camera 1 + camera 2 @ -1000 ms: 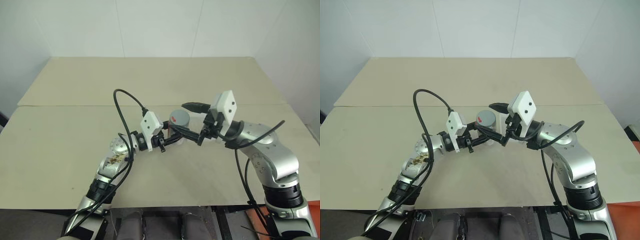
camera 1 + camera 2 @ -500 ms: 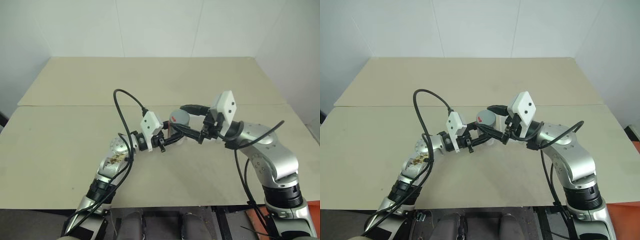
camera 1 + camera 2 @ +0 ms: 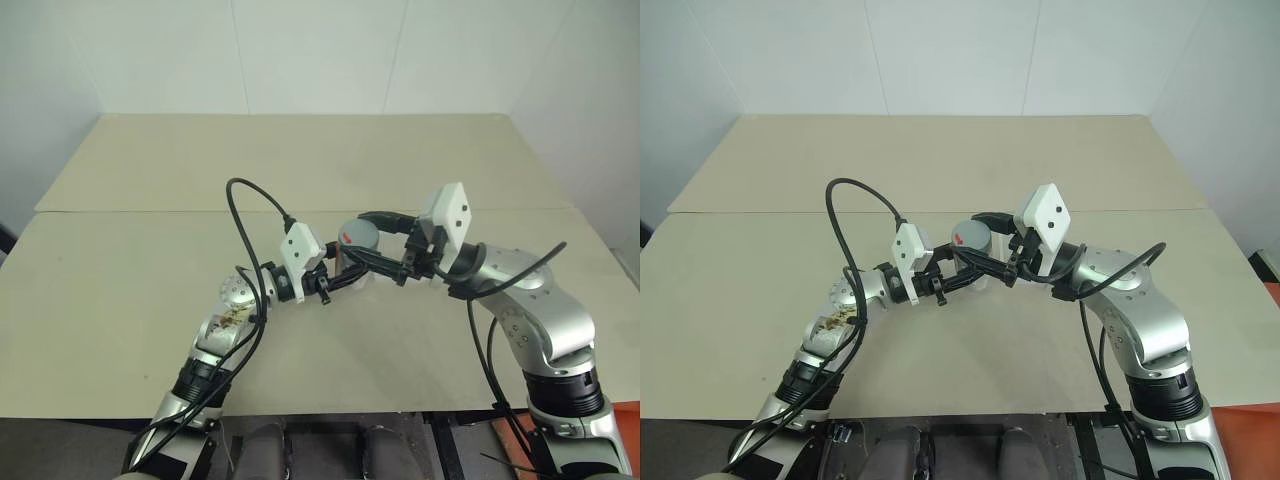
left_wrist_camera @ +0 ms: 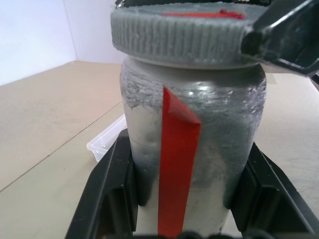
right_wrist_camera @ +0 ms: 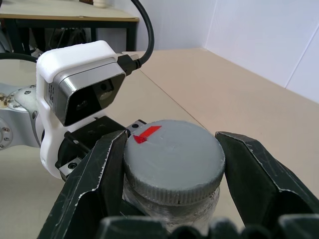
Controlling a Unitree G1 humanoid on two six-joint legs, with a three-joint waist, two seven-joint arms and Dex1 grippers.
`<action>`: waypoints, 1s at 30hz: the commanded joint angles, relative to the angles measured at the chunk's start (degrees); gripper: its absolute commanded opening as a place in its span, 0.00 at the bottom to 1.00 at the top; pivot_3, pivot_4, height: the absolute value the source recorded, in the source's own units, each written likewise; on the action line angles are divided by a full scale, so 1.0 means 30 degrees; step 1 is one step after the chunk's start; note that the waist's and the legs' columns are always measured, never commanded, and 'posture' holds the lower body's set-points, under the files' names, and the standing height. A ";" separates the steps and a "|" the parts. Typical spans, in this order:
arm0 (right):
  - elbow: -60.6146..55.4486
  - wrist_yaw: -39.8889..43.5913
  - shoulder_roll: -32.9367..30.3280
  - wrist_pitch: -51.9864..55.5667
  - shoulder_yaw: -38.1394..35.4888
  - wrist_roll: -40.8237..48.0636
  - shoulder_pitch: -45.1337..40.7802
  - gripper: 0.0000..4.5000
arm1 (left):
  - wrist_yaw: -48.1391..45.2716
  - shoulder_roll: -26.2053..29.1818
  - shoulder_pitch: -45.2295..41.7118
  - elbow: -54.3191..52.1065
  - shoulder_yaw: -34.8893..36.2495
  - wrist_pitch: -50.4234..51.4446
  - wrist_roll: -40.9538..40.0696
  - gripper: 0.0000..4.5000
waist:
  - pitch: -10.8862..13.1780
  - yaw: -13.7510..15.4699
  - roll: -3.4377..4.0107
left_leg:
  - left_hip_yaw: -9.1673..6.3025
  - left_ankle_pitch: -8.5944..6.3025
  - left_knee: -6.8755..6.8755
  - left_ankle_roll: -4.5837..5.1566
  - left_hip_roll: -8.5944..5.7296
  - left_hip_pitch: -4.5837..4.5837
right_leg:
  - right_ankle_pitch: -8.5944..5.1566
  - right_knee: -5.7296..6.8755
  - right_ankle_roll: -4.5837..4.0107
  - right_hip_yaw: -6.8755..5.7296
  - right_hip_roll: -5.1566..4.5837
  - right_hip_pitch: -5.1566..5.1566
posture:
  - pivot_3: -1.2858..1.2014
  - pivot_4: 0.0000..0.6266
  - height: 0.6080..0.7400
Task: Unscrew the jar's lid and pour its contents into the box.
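The jar [image 4: 209, 149] is held upright above the middle of the table, its wall clouded grey with a red strip down the side. My left gripper [image 3: 343, 276] is shut on the jar's body, one finger on each side. The grey lid [image 5: 172, 159], marked with a small red arrow, sits on the jar. My right gripper [image 3: 358, 237] comes in from the right and is shut on the lid's rim. A corner of the clear box [image 4: 105, 143] lies on the table just to the right of the jar. The contents are hidden by the clouded wall.
The tan table [image 3: 300, 160] stretches wide and bare around the two arms, with a seam [image 3: 150, 211] running across it behind the jar. White walls close off the far side. A black cable [image 3: 245, 215] loops up from my left wrist.
My right gripper's fingers have closed from wide open onto the lid. Both arms and the jar have stayed in place.
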 commanded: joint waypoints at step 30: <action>0.0815 -0.0369 -0.3949 -0.0132 -0.7605 0.0780 0.4171 0.68 | -0.0872 0.1370 0.0130 -0.0746 0.0207 -0.0440 -0.0106 0.43 | 0.0000 0.0151 -0.0002 | 0.0004 -0.0005 -0.0003 0.0009 -0.0002 -0.0010 | 0.0000 -0.0028 0.0000 -0.0009 -0.0013 0.0014 | 0.52 0.24 1.00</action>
